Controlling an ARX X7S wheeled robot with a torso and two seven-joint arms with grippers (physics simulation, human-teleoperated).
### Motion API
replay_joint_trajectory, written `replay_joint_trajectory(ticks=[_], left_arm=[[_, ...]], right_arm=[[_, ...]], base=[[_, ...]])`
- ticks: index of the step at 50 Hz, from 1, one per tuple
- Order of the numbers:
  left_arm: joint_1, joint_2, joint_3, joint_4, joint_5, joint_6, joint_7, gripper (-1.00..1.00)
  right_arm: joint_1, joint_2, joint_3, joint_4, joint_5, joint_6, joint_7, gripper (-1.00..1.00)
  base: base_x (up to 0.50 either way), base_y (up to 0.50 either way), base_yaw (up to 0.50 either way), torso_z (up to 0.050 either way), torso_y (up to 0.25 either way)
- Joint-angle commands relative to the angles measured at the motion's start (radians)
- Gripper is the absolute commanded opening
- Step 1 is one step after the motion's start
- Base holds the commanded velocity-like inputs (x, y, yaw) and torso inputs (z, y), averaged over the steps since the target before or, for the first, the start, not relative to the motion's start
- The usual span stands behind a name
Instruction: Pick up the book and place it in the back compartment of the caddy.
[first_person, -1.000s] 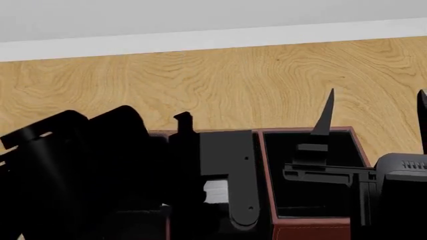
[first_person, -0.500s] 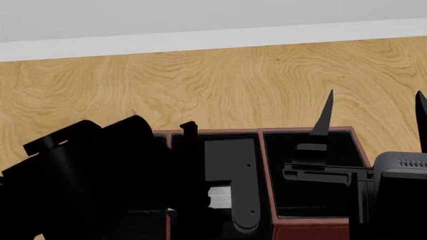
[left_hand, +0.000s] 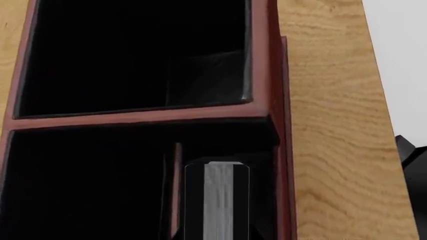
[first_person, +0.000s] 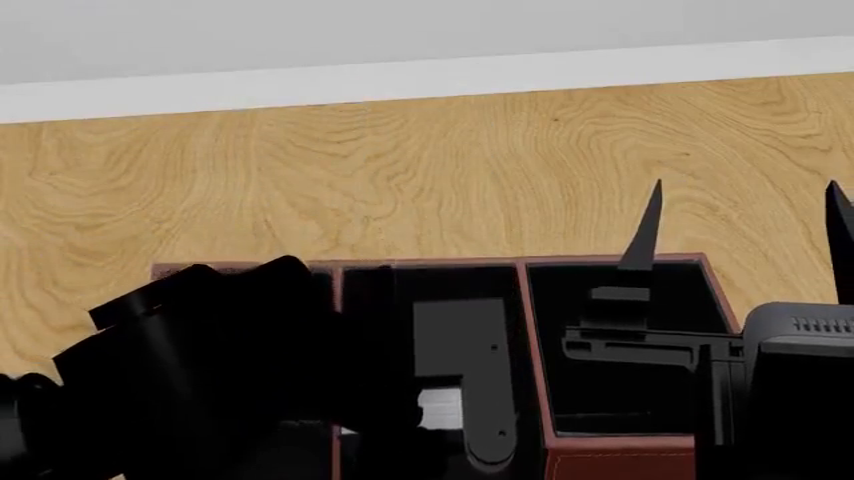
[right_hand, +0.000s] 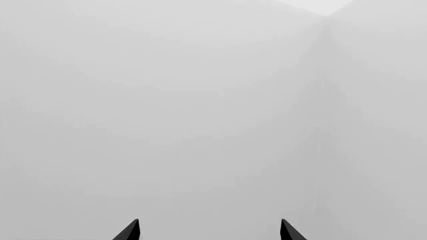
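Book (left_hand: 217, 200): upright in caddy (left_hand: 133, 119), page edges showing. Left gripper: grip unclear. Right gripper (first_person: 741, 225): spread wide, empty.

Left arm (first_person: 200, 370) covers caddy (first_person: 614, 262) left half in head view; left tool hidden beneath it, jaw state unreadable. Book (first_person: 441, 408): only sliver of white page edge visible behind dark arm link; cover lost against black lining. In left wrist view, book (left_hand: 217, 200) cut off by frame edge, caddy (left_hand: 263, 75) cropped on three sides. Right tool (right_hand: 208, 231): only two fingertips (right_hand: 130, 231) enter right wrist frame, rest cut off. Caddy near end cut by head view's bottom edge.
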Motion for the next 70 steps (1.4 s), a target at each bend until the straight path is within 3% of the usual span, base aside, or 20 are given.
replay_joint_trajectory(ticks=[1,14,26,39,64,65,70], left_arm=[[0.013,0.017,0.014,-0.066,0.022,0.055,-0.023,-1.00],[0.035,0.034,0.040,-0.123,0.033,0.103,-0.023,-1.00],[0.056,0.085,0.078,-0.302,0.050,0.225,-0.028,-1.00],[0.016,0.087,0.270,-0.380,-0.167,0.325,-0.134,-1.00],[0.059,0.087,0.278,-0.445,-0.140,0.369,-0.179,-1.00],[0.055,0.087,0.276,-0.446,-0.147,0.369,-0.183,1.00],[0.038,0.087,0.277,-0.446,-0.168,0.370,-0.196,1.00]], right_arm=[[-0.003,0.002,0.000,0.001,0.002,-0.003,0.003,1.00],[-0.003,0.002,-0.007,0.010,0.000,-0.007,0.005,1.00],[0.004,0.002,-0.019,0.029,-0.005,-0.012,0.006,1.00],[0.002,0.005,-0.014,0.026,0.002,-0.009,0.009,1.00],[0.002,0.010,-0.018,0.017,0.007,-0.004,0.015,1.00],[0.002,0.010,-0.018,0.017,0.008,-0.005,0.015,1.00],[0.003,0.011,-0.020,0.018,0.008,-0.005,0.015,1.00]], base=[[0.00,0.00,0.00,0.010,0.000],[0.00,0.00,0.00,0.000,0.002],[0.00,0.00,0.00,0.000,0.001],[0.00,0.00,0.00,0.000,0.000],[0.00,0.00,0.00,0.000,0.000],[0.00,0.00,0.00,0.000,0.000],[0.00,0.00,0.00,0.000,0.000]])
